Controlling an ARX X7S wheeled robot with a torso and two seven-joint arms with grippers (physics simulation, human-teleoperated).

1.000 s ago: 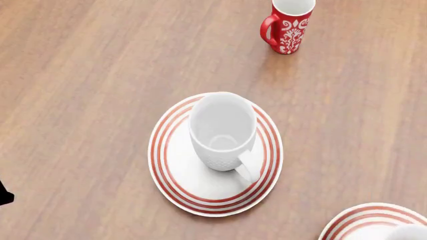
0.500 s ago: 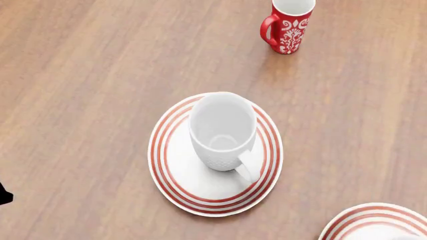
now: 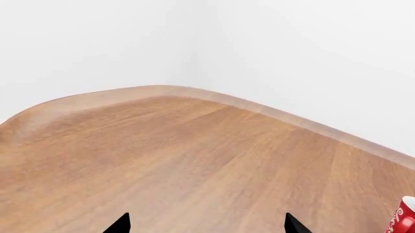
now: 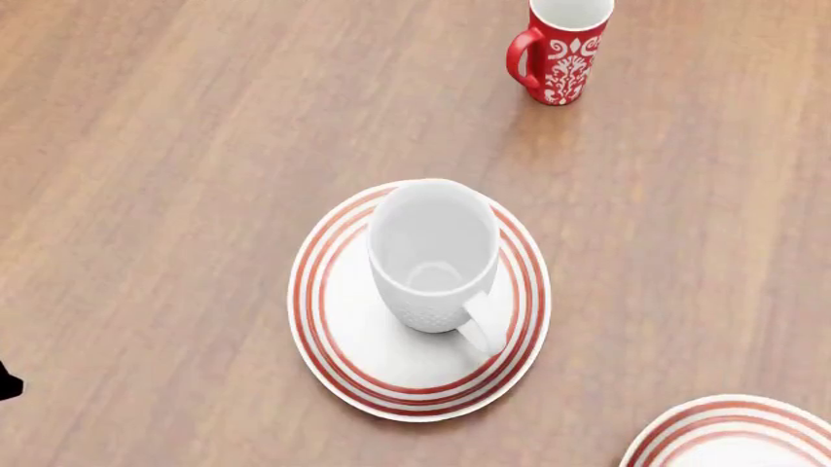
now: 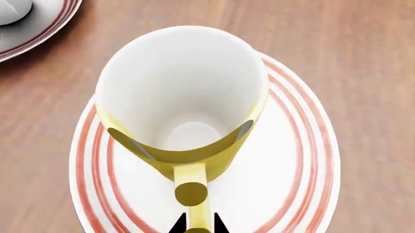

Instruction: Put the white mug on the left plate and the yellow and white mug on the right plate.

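Right wrist: yellow and white mug [image 5: 184, 97] on right plate [image 5: 292, 160] | head: plate's edge only

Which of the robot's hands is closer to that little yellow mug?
The right. Its end effector sits at the handle of the small yellow mug with white inside; the left end effector faces bare wooden table, mug unseen.

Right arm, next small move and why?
Probably open the right gripper and back off. It pinches the handle of the yellow and white mug, which looks upright over the right plate; the white mug already sits on the left plate.
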